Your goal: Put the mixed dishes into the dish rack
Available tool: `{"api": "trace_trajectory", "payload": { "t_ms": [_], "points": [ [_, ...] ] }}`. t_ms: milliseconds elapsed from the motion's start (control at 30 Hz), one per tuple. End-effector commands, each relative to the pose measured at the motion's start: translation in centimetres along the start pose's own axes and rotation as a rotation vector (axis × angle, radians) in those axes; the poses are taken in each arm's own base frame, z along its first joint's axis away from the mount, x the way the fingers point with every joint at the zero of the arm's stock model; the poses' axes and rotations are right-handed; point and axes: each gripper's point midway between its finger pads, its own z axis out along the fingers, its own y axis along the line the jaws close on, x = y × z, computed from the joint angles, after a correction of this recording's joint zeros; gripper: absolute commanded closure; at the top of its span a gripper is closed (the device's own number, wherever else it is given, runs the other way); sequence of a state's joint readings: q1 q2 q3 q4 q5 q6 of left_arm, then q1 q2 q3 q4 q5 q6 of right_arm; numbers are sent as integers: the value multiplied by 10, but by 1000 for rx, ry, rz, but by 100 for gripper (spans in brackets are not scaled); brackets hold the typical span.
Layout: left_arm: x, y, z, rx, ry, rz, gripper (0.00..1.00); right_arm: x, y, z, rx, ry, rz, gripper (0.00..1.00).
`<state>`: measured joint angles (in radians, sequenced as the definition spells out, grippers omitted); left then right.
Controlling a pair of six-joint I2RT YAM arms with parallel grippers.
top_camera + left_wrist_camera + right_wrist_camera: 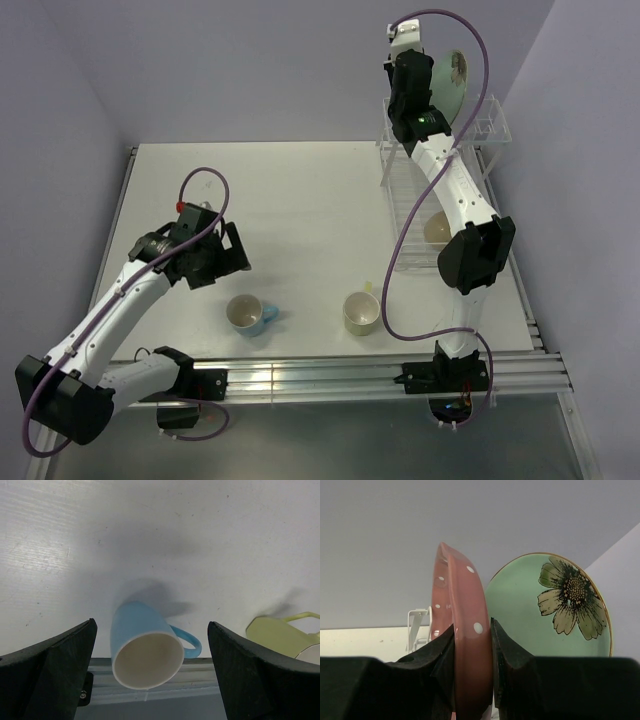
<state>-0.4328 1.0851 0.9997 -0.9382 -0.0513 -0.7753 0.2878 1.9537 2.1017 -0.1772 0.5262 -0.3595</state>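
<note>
**Pink plate gripped at the rack; left gripper open above the blue mug**

The pink white-dotted plate (460,580) stands on edge, glossy, its rim turned to the wrist camera; just behind it the mint-green flowered plate (545,615) stands upright with its dark-centred flower facing the lens; whether the two plates touch cannot be told. The right arm reaches up and far over the dish rack (405,215), a white wire frame at the table's (300,200) far right; the right gripper (472,630) is clamped on the pink plate, one black finger (502,645) pressed to each face near the lower rim. A cream bowl (437,228) lies in the rack's lower tray, partly hidden by the arm.

The blue mug (250,315) stands upright near the table's near edge, cream inside, handle to its right; the pale yellow-green mug (362,312) stands near it to the right, the two apart. The left arm bends out from its base, wrist angled down; the left gripper (151,630) hangs with jaws spread wide, holding nothing; in the wrist view the blue mug sits between and below the fingers (55,665), touching neither.
</note>
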Motion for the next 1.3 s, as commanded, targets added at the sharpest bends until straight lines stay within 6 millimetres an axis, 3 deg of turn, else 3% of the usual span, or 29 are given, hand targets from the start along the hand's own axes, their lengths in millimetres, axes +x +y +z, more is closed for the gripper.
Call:
{"api": "trace_trajectory", "payload": {
  "t_ms": [0, 100, 133, 300, 333, 433, 767, 833, 967, 1133, 1267],
  "points": [
    [1, 7, -15, -27, -15, -25, 1, -42, -19, -3, 44, -125, 112, 88],
    [6, 14, -17, -51, -4, -31, 1, -36, -16, -2, 38, -106, 119, 78],
    [10, 18, -17, -64, 11, -33, 1, -34, -15, -1, 35, -102, 117, 67],
    [18, 23, -23, -68, 29, -46, 1, -27, -12, -1, 27, -82, 125, 43],
    [20, 25, -23, -77, 35, -45, 1, -25, -11, -1, 25, -77, 130, 34],
    [25, 29, -24, -85, 49, -49, 1, -26, -13, -3, 25, -77, 142, 24],
    [49, 45, -20, -118, 113, -46, 1, -35, -22, -23, 18, -100, 178, 17],
    [50, 47, -20, -114, 111, -46, 1, -38, -25, -31, 20, -106, 184, 10],
    [50, 48, -18, -117, 107, -32, 1, -46, -30, -45, 12, -124, 192, 9],
    [48, 47, -14, -115, 103, -22, 1, -43, -32, -48, 15, -115, 183, 8],
    [55, 46, -7, -102, 128, -25, 1, -55, -40, -61, 15, -142, 207, 7]
  ]
}}
